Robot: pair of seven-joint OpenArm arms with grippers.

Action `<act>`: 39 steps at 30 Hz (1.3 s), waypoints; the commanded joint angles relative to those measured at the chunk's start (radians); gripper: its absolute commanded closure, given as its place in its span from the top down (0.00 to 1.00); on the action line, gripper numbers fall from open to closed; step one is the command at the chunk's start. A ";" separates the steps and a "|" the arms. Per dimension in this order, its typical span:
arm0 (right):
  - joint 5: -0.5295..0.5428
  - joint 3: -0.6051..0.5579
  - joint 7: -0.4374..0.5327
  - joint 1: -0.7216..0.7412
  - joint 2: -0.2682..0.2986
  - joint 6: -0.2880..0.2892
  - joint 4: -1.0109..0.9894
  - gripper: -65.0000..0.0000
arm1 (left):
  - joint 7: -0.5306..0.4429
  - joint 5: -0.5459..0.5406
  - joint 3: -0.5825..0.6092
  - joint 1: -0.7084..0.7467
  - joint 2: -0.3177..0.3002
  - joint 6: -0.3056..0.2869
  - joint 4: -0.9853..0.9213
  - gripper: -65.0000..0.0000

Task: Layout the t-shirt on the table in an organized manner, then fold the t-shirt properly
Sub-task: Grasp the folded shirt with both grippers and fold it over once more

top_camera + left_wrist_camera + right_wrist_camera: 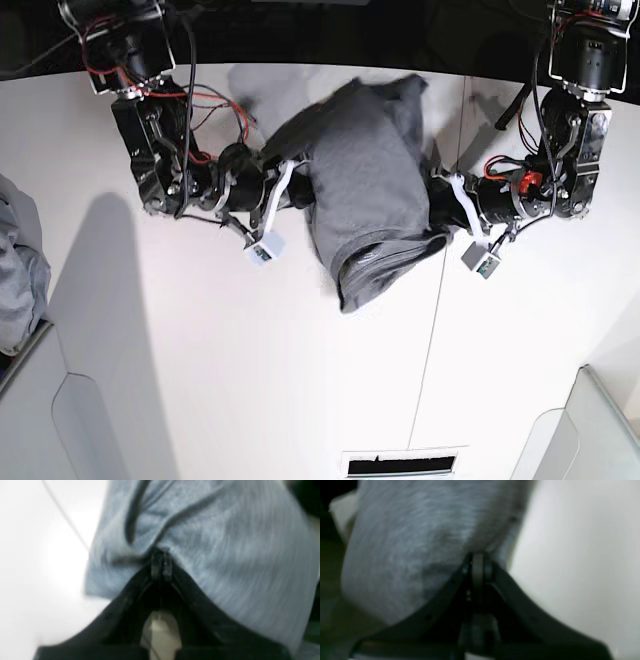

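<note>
Both end effectors clamp the t-shirt (365,175) above the seemingly bare white table (250,380).

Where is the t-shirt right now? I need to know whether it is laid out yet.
In the base view the t-shirt hangs bunched at top centre, pinched between the left gripper and right gripper, above the table.
</note>
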 commanded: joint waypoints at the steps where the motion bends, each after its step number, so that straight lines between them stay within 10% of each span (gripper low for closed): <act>1: 0.026 0.001 0.012 -0.010 -0.003 0.015 0.050 0.00 | -0.019 -0.022 -0.003 -0.040 -0.008 -0.009 -0.003 0.00; 8: 0.016 0.002 0.014 -0.144 -0.003 0.014 0.216 0.00 | 0.010 -0.059 -0.003 -0.115 -0.029 -0.009 -0.051 0.00; 22: -0.135 0.089 0.158 -0.017 -0.099 0.008 0.249 0.00 | 0.213 -0.499 -0.003 -0.061 -0.148 -0.009 0.093 0.00; 39: -0.322 0.013 0.414 0.316 -0.173 -0.004 -0.463 0.00 | 0.165 -0.394 -0.003 0.190 -0.023 -0.009 0.105 0.00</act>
